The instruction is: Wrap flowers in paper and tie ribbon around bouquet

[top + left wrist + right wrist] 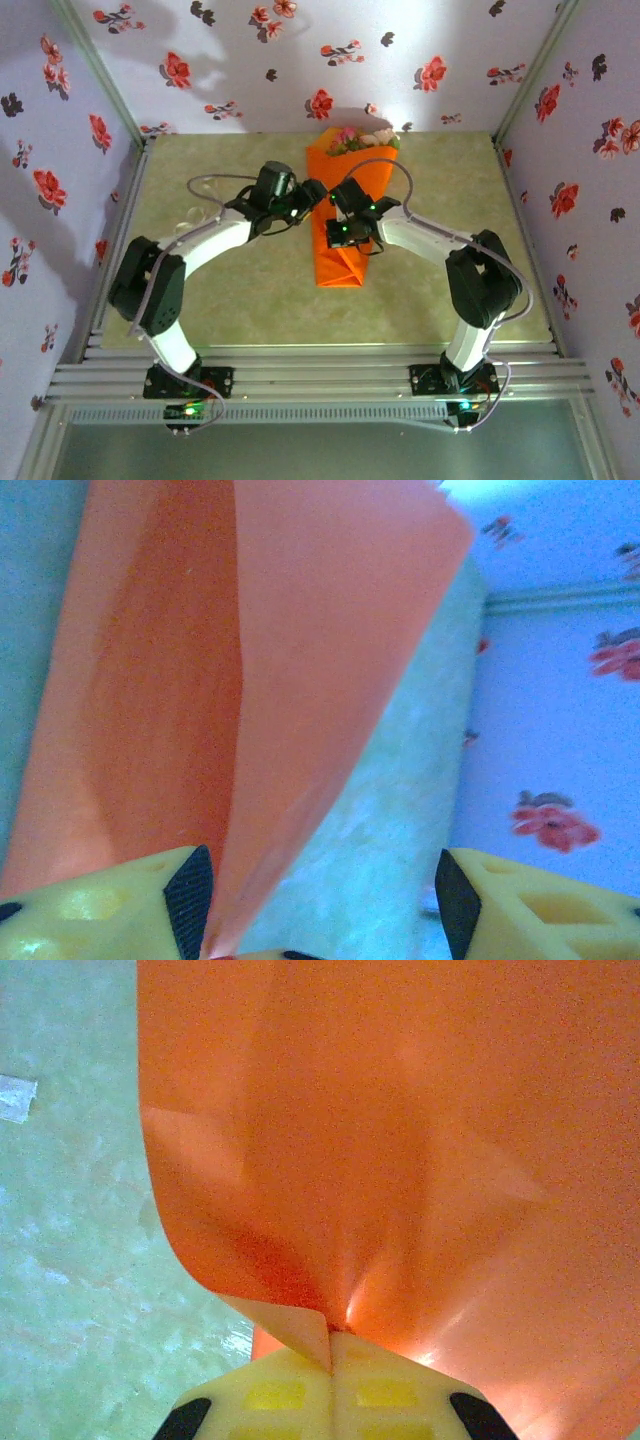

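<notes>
Right at the tip of my right claw [330, 1348], a fold of the orange paper [400, 1110] is pinched tight, and the sheet rises ahead of it. My left claw [315, 895] stands open, gripping nothing; the paper's edge runs down just beside one finger, with bare table [400, 810] between the jaws. Beyond both claws, the flowers [360, 138] poke from the cone's far end.

Bright light from above — soft shadows on back wall [230, 60]; wrist views bluish, paper [400, 1110] blurred.
</notes>
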Robot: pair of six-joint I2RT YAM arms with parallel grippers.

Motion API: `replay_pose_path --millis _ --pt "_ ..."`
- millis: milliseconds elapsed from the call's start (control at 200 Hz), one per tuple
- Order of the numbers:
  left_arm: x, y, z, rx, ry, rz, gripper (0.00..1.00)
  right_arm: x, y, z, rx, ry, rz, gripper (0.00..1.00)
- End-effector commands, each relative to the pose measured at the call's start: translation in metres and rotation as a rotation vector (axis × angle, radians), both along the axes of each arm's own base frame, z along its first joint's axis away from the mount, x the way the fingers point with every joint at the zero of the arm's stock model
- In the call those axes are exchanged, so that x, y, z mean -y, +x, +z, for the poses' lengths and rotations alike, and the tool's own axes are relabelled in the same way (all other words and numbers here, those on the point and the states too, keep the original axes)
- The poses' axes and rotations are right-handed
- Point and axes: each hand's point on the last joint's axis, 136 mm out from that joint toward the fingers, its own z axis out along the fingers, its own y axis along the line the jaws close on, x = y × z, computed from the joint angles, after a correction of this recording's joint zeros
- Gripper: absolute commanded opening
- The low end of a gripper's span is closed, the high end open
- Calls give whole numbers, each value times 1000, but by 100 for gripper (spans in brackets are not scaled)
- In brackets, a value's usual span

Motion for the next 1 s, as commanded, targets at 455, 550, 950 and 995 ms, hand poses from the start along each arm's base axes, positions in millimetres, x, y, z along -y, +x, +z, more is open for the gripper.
replay_pose_path --millis 455,550,950,995 --pt "6 -23 -61 -106 238 -197 65 -7 -1 9 27 17 31 0" --pt "8 -24 -69 -130 225 -194 65 -6 -1 9 35 17 22 0" --pt "-1 -5 -47 -100 -107 63 69 3 -6 8 42 15 3 0" --pt "0 -4 -46 -104 -155 78 69 3 -7 7 38 17 5 0"
